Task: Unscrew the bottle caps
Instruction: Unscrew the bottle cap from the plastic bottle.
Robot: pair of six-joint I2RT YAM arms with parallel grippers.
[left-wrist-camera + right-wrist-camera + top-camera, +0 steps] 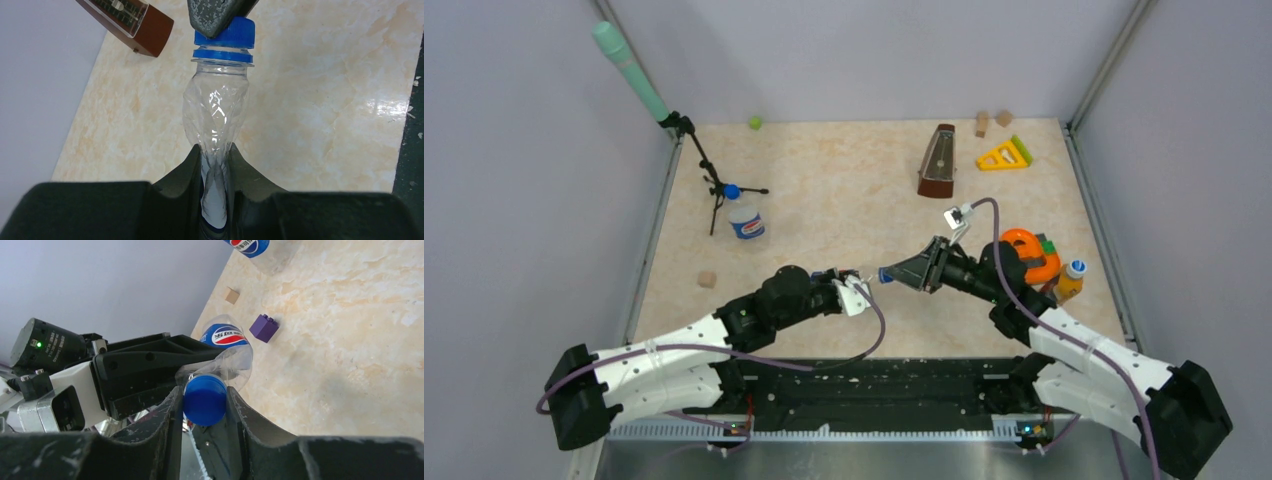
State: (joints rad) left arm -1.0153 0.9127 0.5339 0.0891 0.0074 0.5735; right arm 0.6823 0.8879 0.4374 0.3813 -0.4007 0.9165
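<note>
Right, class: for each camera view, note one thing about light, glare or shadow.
Top external: soft, even light, hardly any shadows. Left wrist: a white glare patch on the table, glints on the clear bottle. Right wrist: the blue cap brightly lit, the fingers gripping it dark.

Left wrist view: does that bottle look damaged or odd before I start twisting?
Yes. The clear bottle is crumpled and creased along its body, and pinched flat where the left gripper clamps it. Its blue cap is on, with the right gripper closed around it. No spill shows.
</note>
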